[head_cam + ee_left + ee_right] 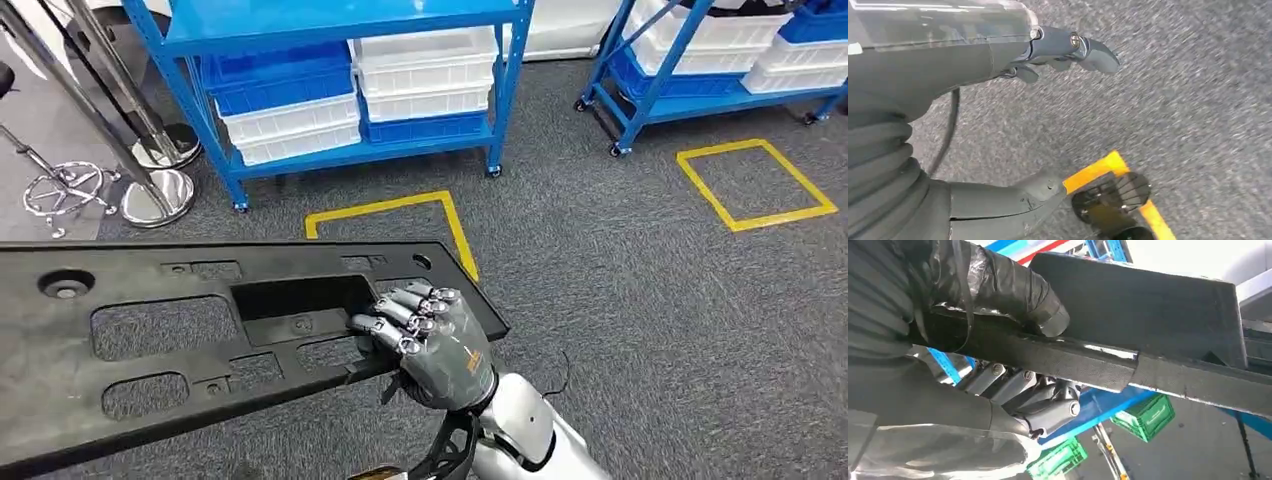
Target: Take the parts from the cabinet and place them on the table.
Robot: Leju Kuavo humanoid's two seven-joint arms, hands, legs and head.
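Black plastic panel (200,330) is held flat above the grey carpet (660,330), in front of the blue shelf rack (330,90). My right robot hand (430,335) grips its near edge, fingers through a cutout. My left robot hand (998,55) hangs empty, fingers apart.

Grey speckled carpet floor (640,330) runs across the whole scene; two yellow tape squares are marked on it, one (757,185) at the right, one (400,215) near the middle; a blue shelf rack (340,20) stands on castors on the floor, its lower shelf stacked with blue and white bins (350,95); a second blue rack (700,95) stands to the right, also holding bins; chrome stand bases (160,190) rest at the left.
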